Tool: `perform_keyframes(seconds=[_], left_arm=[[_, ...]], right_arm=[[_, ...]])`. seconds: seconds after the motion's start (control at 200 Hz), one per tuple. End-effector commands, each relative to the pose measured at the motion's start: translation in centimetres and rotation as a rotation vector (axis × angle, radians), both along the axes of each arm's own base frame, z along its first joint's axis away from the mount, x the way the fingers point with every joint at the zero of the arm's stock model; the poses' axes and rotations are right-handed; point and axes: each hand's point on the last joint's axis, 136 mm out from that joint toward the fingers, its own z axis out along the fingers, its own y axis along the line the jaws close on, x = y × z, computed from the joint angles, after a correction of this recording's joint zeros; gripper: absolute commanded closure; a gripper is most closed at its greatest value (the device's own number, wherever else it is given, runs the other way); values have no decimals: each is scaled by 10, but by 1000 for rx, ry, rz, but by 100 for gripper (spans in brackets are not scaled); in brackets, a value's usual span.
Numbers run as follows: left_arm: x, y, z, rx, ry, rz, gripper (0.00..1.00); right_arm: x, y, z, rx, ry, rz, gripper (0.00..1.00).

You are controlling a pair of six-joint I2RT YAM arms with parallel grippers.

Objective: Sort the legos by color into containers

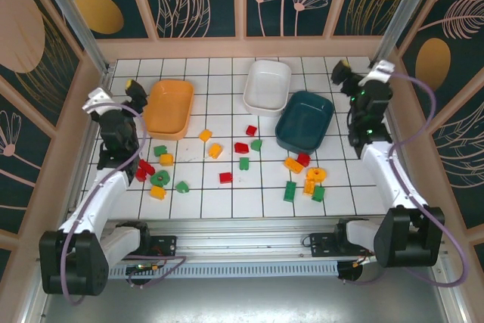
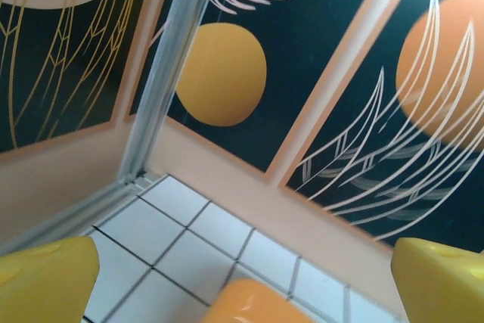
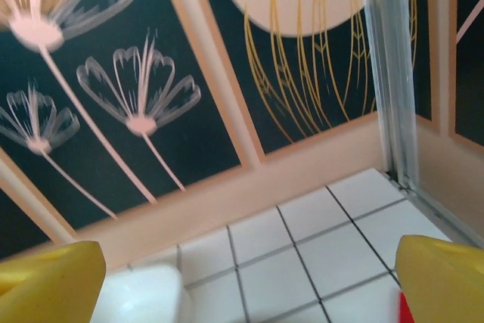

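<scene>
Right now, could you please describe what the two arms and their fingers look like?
Both the left arm and right arm have white links, black joints and a looping lilac cable. Their fingers are blocky and yellow.

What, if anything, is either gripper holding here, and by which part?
Nothing is held. The left gripper and the right gripper are both open and empty, raised near the back corners. The legos lie loose on the table.

left gripper (image 1: 134,87) spread wide (arm stretched forward) | right gripper (image 1: 339,72) likewise
</scene>
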Motion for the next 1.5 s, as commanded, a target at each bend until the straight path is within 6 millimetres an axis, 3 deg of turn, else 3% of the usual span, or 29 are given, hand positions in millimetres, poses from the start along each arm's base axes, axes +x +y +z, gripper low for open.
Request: perform_keyframes(seconds=[0.0, 0.125, 0.215, 0.32, 0.405, 0.535, 0.721, 0.886, 0.961, 1.106, 1.221, 1.321, 1.496], left_arm=[[-13, 12, -47, -201, 118, 76, 1], [8, 7, -73, -122, 310, 57, 9], [39, 0, -104, -54, 546, 20, 30], [73, -11, -138, -16, 711, -52, 44], [90, -12, -162, 21, 806, -70, 42], [108, -9, -196, 63, 932, -80, 41], [105, 3, -229, 94, 1033, -82, 35], [107, -12, -264, 61, 1095, -187, 39], [106, -14, -272, 51, 1101, -197, 41], [108, -20, -276, 25, 1092, -228, 58], [112, -31, -271, -13, 1062, -273, 75], [112, -40, -271, -17, 1055, -294, 87], [111, -75, -265, 16, 1031, -367, 98]], right_arm=[[-8, 17, -79, 235, 283, 131, 1], [0, 24, -95, 191, 376, 143, 18], [9, 30, -103, 157, 430, 138, 24], [17, 49, -111, 126, 468, 187, 25], [20, 57, -121, 81, 517, 198, 25], [18, 52, -128, 49, 553, 187, 23], [21, 64, -134, 40, 584, 238, 22], [28, 81, -144, 36, 599, 278, 22], [30, 85, -146, 34, 607, 289, 22], [44, 95, -149, 20, 604, 304, 22], [73, 109, -153, 1, 612, 332, 23], [105, 119, -167, -35, 648, 344, 25], [150, 144, -203, -75, 739, 360, 30]])
